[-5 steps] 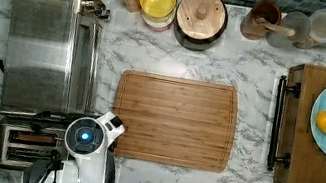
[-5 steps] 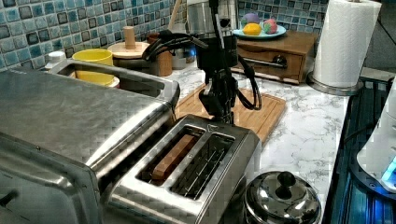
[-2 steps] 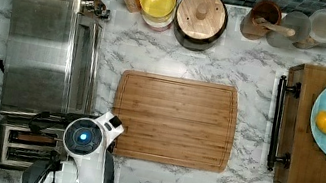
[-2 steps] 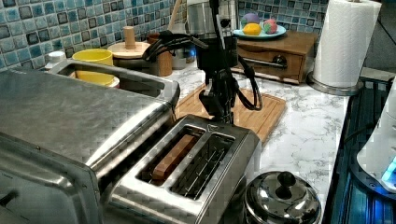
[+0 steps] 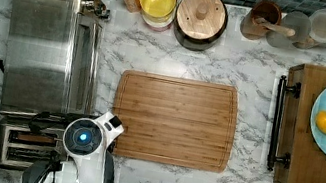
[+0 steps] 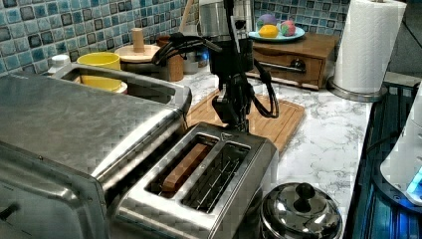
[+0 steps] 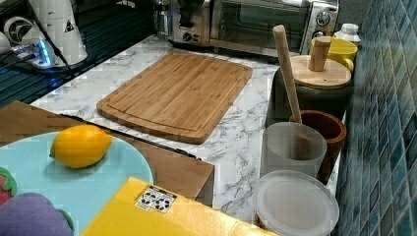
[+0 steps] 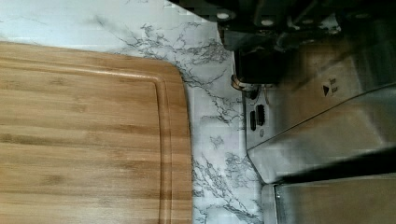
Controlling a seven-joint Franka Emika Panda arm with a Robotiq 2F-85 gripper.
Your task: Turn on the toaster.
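The toaster [image 6: 199, 184] is a small brushed-steel box with two long slots, standing to the right of the big toaster oven in the left view. A brown bread slice [image 6: 186, 167] sits in one slot. In the top view the toaster [image 5: 25, 143] lies at the top view's lower left, its right end covered by the arm's wrist [image 5: 83, 137]. My gripper [image 6: 234, 110] hangs point-down at the toaster's far end in the left view, fingers shut together. In the wrist view the dark gripper [image 8: 256, 70] is pressed against the toaster's steel end face [image 8: 322, 93].
The steel toaster oven [image 5: 49, 48] stands right beside the toaster. A bamboo cutting board [image 5: 173, 121] lies just past the gripper. A steel pot lid [image 6: 298, 211] sits near the toaster, and a paper towel roll [image 6: 366, 47] and a wooden box [image 5: 310, 168] with a fruit plate stand farther off.
The arm's wrist has not moved in the top view. The gripper stays at the toaster's end; the bread has not visibly moved.
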